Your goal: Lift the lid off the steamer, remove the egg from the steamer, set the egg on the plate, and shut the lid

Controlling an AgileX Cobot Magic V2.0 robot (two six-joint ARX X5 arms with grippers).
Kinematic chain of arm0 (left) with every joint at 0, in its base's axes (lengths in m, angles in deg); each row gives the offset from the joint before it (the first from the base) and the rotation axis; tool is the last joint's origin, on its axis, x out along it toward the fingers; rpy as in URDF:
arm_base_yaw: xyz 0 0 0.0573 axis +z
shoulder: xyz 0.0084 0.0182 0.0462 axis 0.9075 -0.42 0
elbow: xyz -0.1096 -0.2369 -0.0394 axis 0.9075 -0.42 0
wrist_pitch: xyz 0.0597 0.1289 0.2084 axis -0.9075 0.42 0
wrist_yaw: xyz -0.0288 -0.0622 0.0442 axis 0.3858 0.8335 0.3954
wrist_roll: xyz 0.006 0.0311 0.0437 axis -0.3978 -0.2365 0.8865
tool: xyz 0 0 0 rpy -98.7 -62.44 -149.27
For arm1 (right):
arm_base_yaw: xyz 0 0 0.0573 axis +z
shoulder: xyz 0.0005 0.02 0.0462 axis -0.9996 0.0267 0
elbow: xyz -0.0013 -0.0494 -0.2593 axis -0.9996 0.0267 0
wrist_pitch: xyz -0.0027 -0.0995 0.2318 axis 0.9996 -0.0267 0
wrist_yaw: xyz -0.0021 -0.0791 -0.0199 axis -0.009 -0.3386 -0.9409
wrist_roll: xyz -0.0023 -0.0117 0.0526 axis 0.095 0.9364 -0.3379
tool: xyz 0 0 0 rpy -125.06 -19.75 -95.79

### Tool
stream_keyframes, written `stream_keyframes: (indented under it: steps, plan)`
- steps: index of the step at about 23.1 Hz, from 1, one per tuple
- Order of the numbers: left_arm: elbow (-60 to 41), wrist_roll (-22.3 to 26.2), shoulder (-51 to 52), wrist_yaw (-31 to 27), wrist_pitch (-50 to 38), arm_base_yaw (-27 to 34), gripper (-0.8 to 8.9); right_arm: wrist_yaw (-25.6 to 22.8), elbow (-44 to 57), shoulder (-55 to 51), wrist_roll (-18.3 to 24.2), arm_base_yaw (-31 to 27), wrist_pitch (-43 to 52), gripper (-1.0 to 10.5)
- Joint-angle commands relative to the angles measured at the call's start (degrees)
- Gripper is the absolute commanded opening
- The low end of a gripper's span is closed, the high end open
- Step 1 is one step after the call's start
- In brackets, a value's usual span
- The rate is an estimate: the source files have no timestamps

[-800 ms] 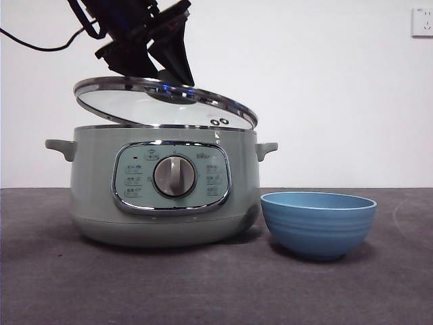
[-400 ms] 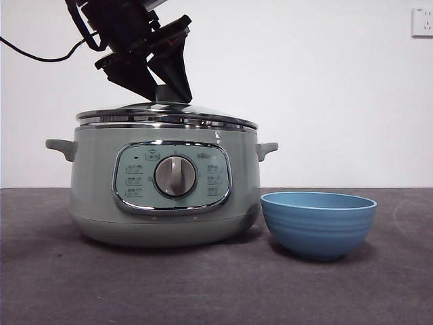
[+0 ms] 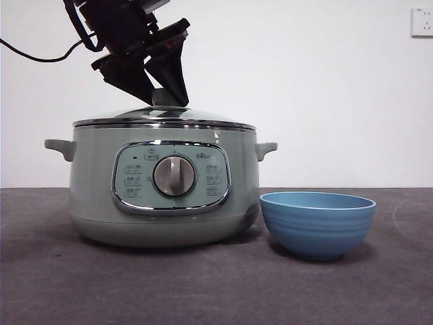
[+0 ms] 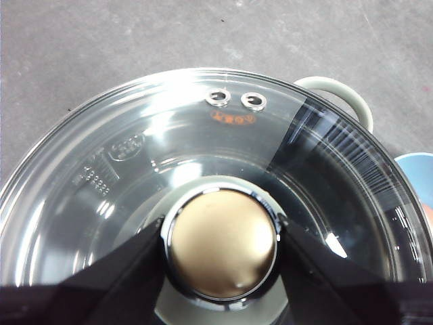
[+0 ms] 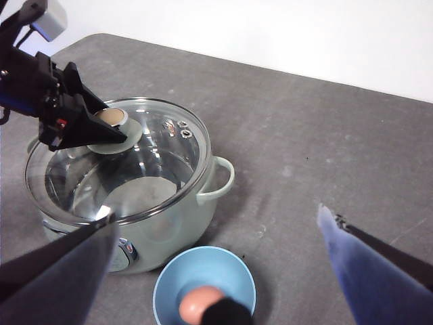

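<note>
The lid point(image 3: 164, 116), clear glass with a chrome rim, lies flat on the pale green steamer point(image 3: 95, 196). My left gripper point(image 3: 166, 95) comes down from the upper left, and its jaws close on either side of the lid's knob point(image 4: 222, 244). The blue plate point(image 3: 318, 223), a deep bowl, stands right of the steamer. The brown egg point(image 5: 201, 301) lies in the plate point(image 5: 169, 284) in the right wrist view; the front view hides it behind the plate's wall. My right gripper point(image 5: 218, 213) is open and empty, high above the table beside the steamer point(image 5: 169, 230).
A side handle point(image 3: 265, 149) of the steamer sticks out toward the plate. A wall socket point(image 3: 422, 22) is at the far upper right. A black cable point(image 3: 34, 51) trails from the left arm.
The lid, tilted up at its left a second ago, has come down flat onto the steamer. My left gripper has stayed on the knob and sunk slightly.
</note>
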Motion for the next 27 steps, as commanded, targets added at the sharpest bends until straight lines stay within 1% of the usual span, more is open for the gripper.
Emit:
stream_keyframes:
  steps: [1, 4, 5, 10, 14, 19, 21, 25, 27]
  plan:
    - [0.2, 0.4, 0.0, 0.0, 2.5, -0.1, 1.53, 0.2, 0.3, -0.2, 0.0, 0.1, 0.2, 5.0]
    - [0.2, 0.4, 0.0, 0.0, 3.0, -0.1, 4.9, 1.8, 0.3, -0.2, 0.0, 0.1, 0.1, 5.0]
    - [0.2, 0.4, 0.0, 0.0, 3.1, -0.1, 5.41, 1.9, 0.3, -0.2, 0.0, 0.1, 0.0, 5.0]
    - [0.3, 0.4, 1.0, -0.1, 3.5, -0.1, 5.36, 3.0, 0.3, -0.1, 0.0, 0.1, -1.3, 5.0]
    - [0.4, 0.2, 3.8, -0.1, 3.5, -0.1, 5.36, 3.1, 0.3, -0.1, -0.2, 0.1, -2.1, 5.0]
    - [0.4, -1.7, 9.7, 0.3, 7.4, -0.1, 5.35, 3.6, 0.3, -0.1, -0.2, 0.1, -4.0, 5.0]
    - [0.4, -1.8, 12.7, 1.6, 10.7, -0.1, 5.35, 5.8, 0.3, -0.1, -0.2, 0.1, -5.7, 5.0]
    - [0.4, -3.0, 19.7, 6.5, 18.9, -0.2, 5.3, 11.0, 0.3, -0.1, -0.3, 0.1, -9.9, 5.0]
    - [0.4, -4.2, 24.7, 10.1, 25.0, -0.2, 5.29, 15.2, 0.3, -0.1, -0.7, 0.1, -13.2, 5.0]
